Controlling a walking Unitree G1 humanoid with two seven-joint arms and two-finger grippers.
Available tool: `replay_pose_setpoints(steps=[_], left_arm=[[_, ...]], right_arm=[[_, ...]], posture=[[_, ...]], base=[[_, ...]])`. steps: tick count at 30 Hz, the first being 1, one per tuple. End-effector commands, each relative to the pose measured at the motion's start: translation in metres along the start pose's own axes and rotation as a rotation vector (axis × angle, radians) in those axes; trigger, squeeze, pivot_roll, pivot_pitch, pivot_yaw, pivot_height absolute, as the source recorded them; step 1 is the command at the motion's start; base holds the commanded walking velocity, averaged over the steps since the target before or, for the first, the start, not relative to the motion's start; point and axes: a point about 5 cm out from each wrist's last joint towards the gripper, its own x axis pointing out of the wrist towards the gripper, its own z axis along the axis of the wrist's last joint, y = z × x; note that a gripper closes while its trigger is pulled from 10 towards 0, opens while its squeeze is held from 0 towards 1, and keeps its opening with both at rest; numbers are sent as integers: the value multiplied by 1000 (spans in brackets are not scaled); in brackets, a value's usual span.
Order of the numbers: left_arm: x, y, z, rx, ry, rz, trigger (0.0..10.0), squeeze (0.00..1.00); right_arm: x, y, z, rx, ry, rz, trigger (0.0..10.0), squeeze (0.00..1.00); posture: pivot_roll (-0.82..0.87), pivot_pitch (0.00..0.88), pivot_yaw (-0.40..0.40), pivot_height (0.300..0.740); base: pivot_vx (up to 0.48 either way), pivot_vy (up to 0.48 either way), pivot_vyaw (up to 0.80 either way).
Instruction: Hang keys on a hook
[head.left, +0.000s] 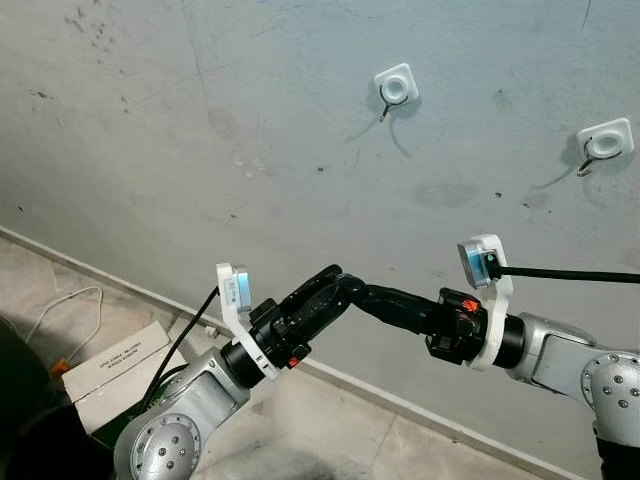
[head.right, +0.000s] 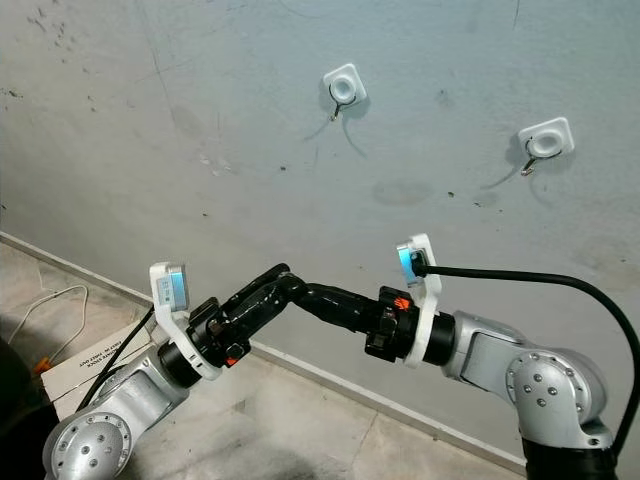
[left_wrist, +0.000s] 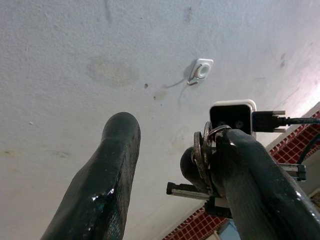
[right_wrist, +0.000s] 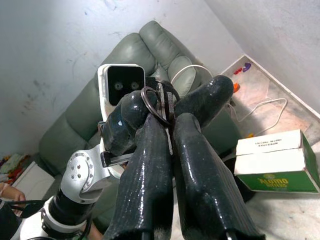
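Nearest the robot, the two grippers are meeting tip to tip in front of its chest, low before the wall. The right gripper is pinching its fingers together on the keys: a thin metal ring with flat, dull steel blades stacked edge-on between the glossy black rubbery pads. The left gripper is reaching in against the same bunch; its fingers are standing apart, one of them well clear while the other is lying by the ring, though from this angle it is hard to say whether it is actually touching the metal. So the keys are being held at a hand-over point, and nothing is hanging yet; the carry up to the wall and the threading of the ring are both left to do.

Down by the skirting a white and green cardboard box is sitting on the tiled floor beside a white cable. Beyond, on the rough, stained grey plaster wall, two square white adhesive hooks are waiting with small bent metal prongs: the nearer hook above the grippers, and the far hook off to the right.
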Motion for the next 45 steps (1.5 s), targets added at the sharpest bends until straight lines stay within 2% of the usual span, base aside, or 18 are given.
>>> replay_pose_setpoints(steps=[1, 4, 7, 8, 9, 21, 25, 27, 28, 29, 33, 34, 35, 36, 38, 43, 44, 45], left_arm=[[-10, 6, 11, 5, -52, 62, 10000, 0], [-11, 5, 8, -4, -40, 58, 10000, 0], [-11, 5, 7, -26, -57, 55, 8863, 0], [-11, 6, 7, -30, -60, 55, 2941, 0], [-11, 6, 7, -37, -60, 54, 0, 0], [-13, 0, -1, -64, -9, 36, 0, 0], [-12, -4, -2, -74, 2, 16, 1843, 0], [-12, -8, -3, -91, 15, -13, 8118, 0], [-12, -8, -3, -92, 18, -15, 8118, 0], [-13, -9, -3, -94, 23, -19, 10000, 0], [-17, -11, -4, -105, 55, -38, 10000, 0], [-18, -11, -4, -106, 59, -36, 7216, 0], [-18, -10, -4, -106, 61, -35, 7216, 0], [-19, -10, -3, -113, 59, -31, 863, 0], [-19, -10, -3, -115, 61, -30, 0, 0], [-19, -10, -3, -107, 65, -23, 392, 0], [-19, -10, -3, -104, 65, -23, 2549, 0], [-18, -10, -3, -109, 64, -27, 3412, 0]], right_arm=[[0, 4, -1, 0, 21, 29, 10000, 0], [0, 4, -1, -2, 23, 32, 10000, 0], [0, 4, -1, -2, 23, 33, 10000, 0], [0, 4, -1, -2, 23, 33, 10000, 0], [0, 4, -1, -2, 23, 33, 10000, 0], [-1, 4, -3, -4, 29, 28, 10000, 0], [-1, 4, -3, -4, 30, 29, 10000, 0], [-1, 4, -3, -5, 32, 30, 10000, 0], [-1, 4, -3, -5, 32, 30, 10000, 0], [-1, 4, -3, -5, 32, 30, 10000, 0], [-1, 3, -2, -7, 33, 28, 10000, 0], [-1, 3, -2, -8, 34, 27, 10000, 0], [-1, 3, -2, -9, 34, 27, 10000, 0], [-1, 3, -2, -9, 33, 27, 10000, 0], [-1, 3, -3, -10, 33, 28, 10000, 0], [0, 4, -3, -11, 36, 32, 10000, 0], [0, 4, -3, -12, 36, 33, 10000, 0], [0, 4, -3, -12, 36, 33, 10000, 0]], posture=[[-50, 94, -44, 740], [-49, 92, -44, 740], [-49, 92, -44, 740], [-49, 92, -44, 740], [-49, 92, -44, 740], [-51, 99, -48, 740], [-50, 100, -51, 740], [-50, 100, -51, 740], [-50, 100, -51, 740], [-50, 100, -51, 740], [-52, 102, -52, 740], [-52, 102, -52, 740], [-52, 102, -52, 740], [-52, 102, -52, 740], [-52, 102, -52, 740], [-52, 102, -52, 740], [-50, 102, -53, 740], [-51, 102, -54, 740]], base=[[0, 0, 0], [0, 0, 0], [0, 0, 0], [0, 0, 0], [0, 0, 0], [0, 0, 0], [0, 0, 0], [0, 0, 0], [0, 0, 0], [0, 0, 0], [0, 0, 0], [0, 0, 0], [0, 0, 0], [0, 0, 0], [0, 0, 0], [0, 0, 0], [0, 0, 0], [0, 0, 0]])
